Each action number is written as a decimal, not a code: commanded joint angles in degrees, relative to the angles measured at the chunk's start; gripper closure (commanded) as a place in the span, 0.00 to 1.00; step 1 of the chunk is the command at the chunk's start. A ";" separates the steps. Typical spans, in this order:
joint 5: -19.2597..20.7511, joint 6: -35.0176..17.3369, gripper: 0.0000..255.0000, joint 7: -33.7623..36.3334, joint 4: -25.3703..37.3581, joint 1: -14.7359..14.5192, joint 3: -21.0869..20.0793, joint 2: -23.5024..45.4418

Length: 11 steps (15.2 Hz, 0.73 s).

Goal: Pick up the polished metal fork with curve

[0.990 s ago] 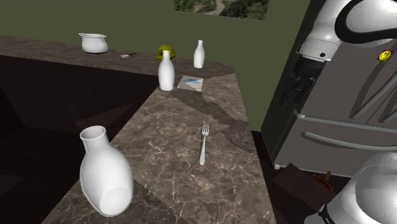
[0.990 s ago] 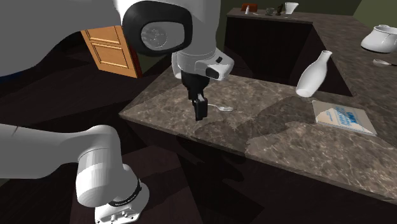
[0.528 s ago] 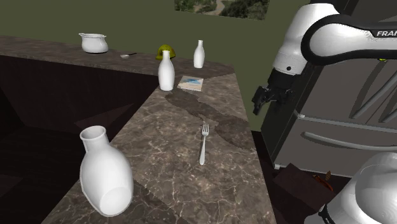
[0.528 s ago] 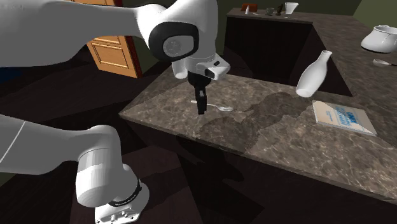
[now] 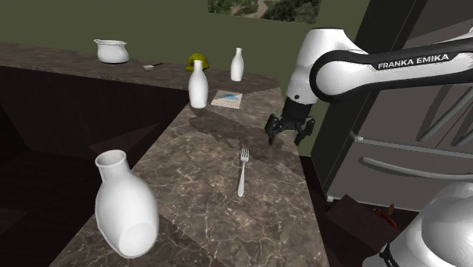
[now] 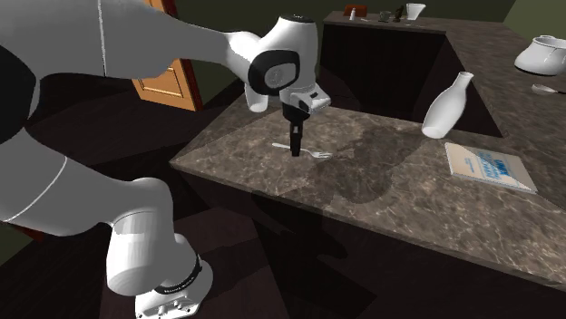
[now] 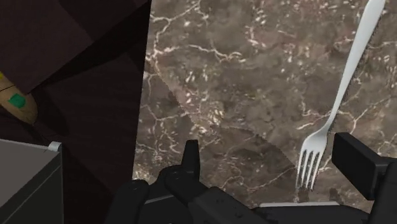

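A silvery metal fork (image 5: pixel 242 171) lies flat on the dark marbled counter (image 5: pixel 189 190), tines pointing away from the shoulder camera. My gripper (image 5: pixel 286 139) hangs open above the counter's edge, to the shoulder view's right of the tines and apart from the fork. In the second exterior view the gripper (image 6: pixel 295 150) points down just over the fork (image 6: pixel 315 153). The wrist view has the fork (image 7: pixel 340 95) on the stone with its tines between my spread fingers, close to one finger (image 7: pixel 357 163), and nothing is clasped.
A large white vase (image 5: pixel 126 213) stands at the counter's near end. A white bottle (image 5: pixel 198 85), a booklet (image 5: pixel 227 98), a second bottle (image 5: pixel 237 65) and a white pot (image 5: pixel 112 51) sit farther back. A grey fridge (image 5: pixel 409 129) stands beside the counter's edge.
The arm has swung in from the shoulder view's right and come down over the counter's edge near the fork's tines. The fork has not moved.
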State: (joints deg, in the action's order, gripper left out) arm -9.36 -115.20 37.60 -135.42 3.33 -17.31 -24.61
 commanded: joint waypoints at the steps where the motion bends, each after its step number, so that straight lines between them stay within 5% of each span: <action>1: 1.09 -2.65 0.00 5.25 1.93 0.83 -2.52 4.40; 11: 14.76 -9.63 0.00 31.09 15.91 2.83 -9.38 27.85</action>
State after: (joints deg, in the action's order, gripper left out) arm 3.99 -124.40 66.48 -120.71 6.29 -26.52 1.27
